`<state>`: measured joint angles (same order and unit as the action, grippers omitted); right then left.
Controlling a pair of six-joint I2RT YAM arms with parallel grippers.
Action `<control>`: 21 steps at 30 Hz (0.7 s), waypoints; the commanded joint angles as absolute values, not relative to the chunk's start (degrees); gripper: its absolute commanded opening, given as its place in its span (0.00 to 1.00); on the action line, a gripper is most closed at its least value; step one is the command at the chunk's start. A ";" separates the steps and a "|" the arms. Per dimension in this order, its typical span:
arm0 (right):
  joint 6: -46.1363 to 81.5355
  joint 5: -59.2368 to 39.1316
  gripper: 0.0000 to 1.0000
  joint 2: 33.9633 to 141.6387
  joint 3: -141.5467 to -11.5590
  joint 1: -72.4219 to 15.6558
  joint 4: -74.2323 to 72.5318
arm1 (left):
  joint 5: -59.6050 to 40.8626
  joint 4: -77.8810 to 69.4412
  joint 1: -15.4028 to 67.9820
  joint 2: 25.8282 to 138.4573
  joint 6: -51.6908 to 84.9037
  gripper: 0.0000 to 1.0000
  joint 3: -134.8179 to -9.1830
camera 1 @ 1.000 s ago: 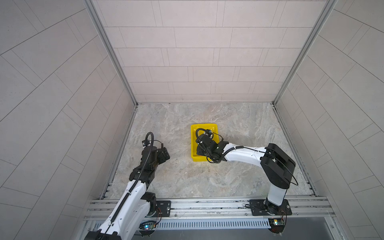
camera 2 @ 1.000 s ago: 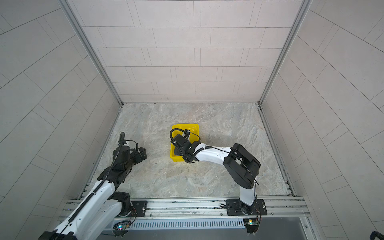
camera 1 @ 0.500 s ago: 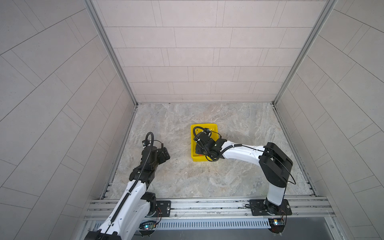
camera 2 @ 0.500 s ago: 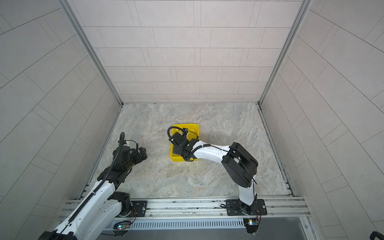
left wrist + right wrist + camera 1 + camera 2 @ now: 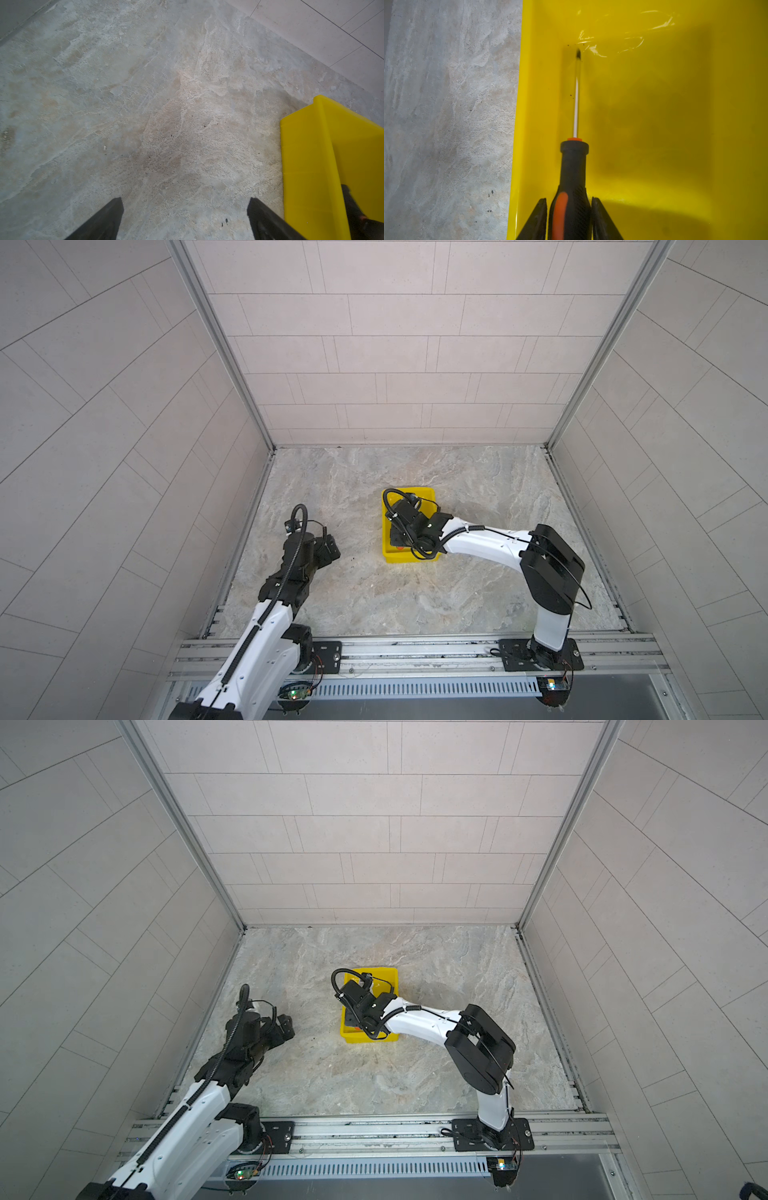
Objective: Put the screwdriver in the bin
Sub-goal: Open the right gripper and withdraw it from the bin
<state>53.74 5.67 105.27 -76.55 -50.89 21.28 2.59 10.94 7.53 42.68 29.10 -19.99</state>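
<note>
Left wrist view shows the left gripper (image 5: 185, 200) spread open and empty over the grey marbled tabletop (image 5: 145, 104), apart from the shallow bright yellow plastic bin (image 5: 311, 155). Inside the bin, the black-and-orange-handled screwdriver (image 5: 574, 166) points straight away from the right gripper (image 5: 569, 199). Its fingers flank the handle; whether they are gripping is unclear.

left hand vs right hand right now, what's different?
Opening: the left hand has its fingers spread wide with nothing between them; the right hand has its fingers close on either side of the screwdriver handle, grip unclear.
Place: the left hand is over bare tabletop beside the bin; the right hand is over the bin's inside.
Shared: both have black, tapered fingers.
</note>
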 commanded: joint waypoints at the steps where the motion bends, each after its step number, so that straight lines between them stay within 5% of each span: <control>1: 52.01 6.29 0.36 100.59 -76.77 -50.81 22.78 | 2.73 10.99 7.58 42.67 29.62 1.00 -20.57; 7: 46.84 7.91 0.36 90.98 -73.20 -49.97 23.59 | 2.42 10.56 7.59 44.10 29.62 1.00 -20.92; 11: 39.94 17.73 0.37 79.52 -68.52 -49.44 23.87 | 2.47 10.50 7.59 44.12 29.62 1.00 -21.09; 21: 18.76 52.59 0.95 48.28 -47.57 -48.10 23.45 | 3.11 10.83 7.61 45.81 29.68 1.00 -21.25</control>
